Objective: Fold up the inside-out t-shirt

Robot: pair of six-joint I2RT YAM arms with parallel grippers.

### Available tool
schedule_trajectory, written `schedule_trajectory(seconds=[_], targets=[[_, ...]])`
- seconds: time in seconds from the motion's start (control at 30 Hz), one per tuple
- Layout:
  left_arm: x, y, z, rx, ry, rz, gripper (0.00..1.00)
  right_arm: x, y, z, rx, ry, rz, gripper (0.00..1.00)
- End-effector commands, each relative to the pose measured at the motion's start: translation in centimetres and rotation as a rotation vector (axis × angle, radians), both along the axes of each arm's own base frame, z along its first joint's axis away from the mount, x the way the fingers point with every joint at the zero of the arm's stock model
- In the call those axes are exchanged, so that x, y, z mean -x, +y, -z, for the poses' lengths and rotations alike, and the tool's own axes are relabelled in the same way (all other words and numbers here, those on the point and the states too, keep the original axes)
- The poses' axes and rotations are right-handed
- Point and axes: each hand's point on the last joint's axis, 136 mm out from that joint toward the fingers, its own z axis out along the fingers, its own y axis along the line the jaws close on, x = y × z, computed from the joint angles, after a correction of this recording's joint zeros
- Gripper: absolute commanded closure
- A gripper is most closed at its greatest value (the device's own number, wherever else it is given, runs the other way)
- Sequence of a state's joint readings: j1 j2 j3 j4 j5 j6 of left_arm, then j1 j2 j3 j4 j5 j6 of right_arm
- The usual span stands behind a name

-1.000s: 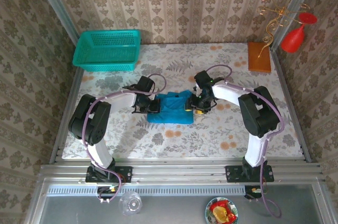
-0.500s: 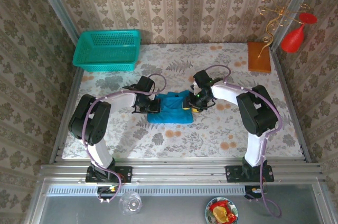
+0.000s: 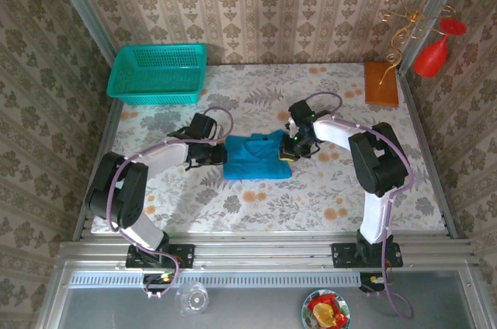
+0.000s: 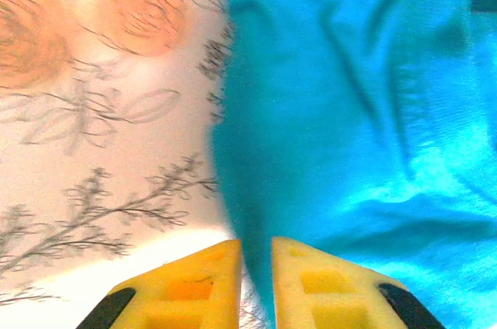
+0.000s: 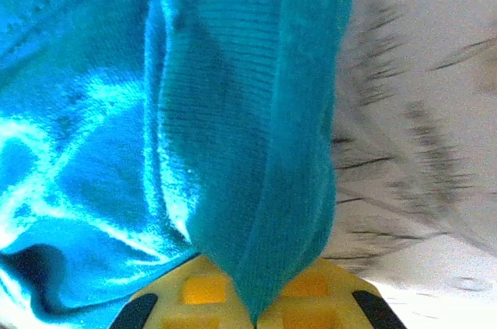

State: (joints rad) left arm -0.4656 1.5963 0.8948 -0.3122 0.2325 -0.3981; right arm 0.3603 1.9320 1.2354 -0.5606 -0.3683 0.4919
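Now: Shirt Pinched at the Right Edge, Left Edge Barely Attended

At the far left corner of the table [image 3: 349,181], a turquoise mesh basket [image 3: 158,73] is set well apart from the work, so the middle is left to the cloth. Nearer the centre, the left gripper [image 3: 217,154] [image 4: 255,282] is laid low at the left edge of the inside-out t-shirt [image 3: 256,158]. Its yellow fingers are seen parted by a slim gap only, and whether any cloth lies in that gap cannot be told. Such a pose is judged to suit either a release or a fresh bite on that edge.

The t-shirt is spread as a compact, doubled-over rectangle in the middle of the table, between the two grippers, with creases running across it.

At its right edge, the right gripper [image 3: 290,148] [image 5: 256,302] is closed fully on a raised ridge of the cloth, which is drawn up between the fingers in the wrist view. That edge is probably held so that it can be carried over toward the left for a further fold. Were the thin cloth gripped through one layer only, the bundle could be pulled open instead.
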Motion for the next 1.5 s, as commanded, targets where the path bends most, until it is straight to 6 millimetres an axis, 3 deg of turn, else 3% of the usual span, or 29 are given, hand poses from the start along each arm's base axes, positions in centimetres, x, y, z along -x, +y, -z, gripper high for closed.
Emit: schedule_trajectory(seconds=[0.0,0.13,0.23,0.53,1.0,1.2,1.47], targets=[[0.3,2.0,0.0,-0.037,0.004,-0.026,0.82,0.8,-6.7,1.6,0.245,0.039,0.006,0.97],[0.6,2.7,-0.3,-0.033,0.003,-0.034,0.82,0.5,-8.4,0.7,0.2,0.038,0.027,0.95],[0.7,3.2,-0.5,-0.029,-0.001,-0.044,0.82,0.1,-12.0,-0.2,0.381,0.03,0.0,0.95],[1.2,4.9,-0.3,-0.019,0.004,-0.072,0.82,-1.2,-23.2,-3.4,0.701,-0.024,0.07,1.0],[1.4,7.0,-0.1,0.004,0.022,-0.112,0.81,-5.0,-36.8,-6.5,0.89,-0.121,0.359,1.0],[1.4,8.4,-0.3,-0.008,0.018,-0.141,0.8,-6.5,-40.0,-6.5,0.927,-0.147,0.414,1.0],[1.6,9.9,-0.8,-0.024,-0.003,-0.198,0.78,-8.1,-42.5,-6.5,0.984,-0.214,0.458,1.0]])
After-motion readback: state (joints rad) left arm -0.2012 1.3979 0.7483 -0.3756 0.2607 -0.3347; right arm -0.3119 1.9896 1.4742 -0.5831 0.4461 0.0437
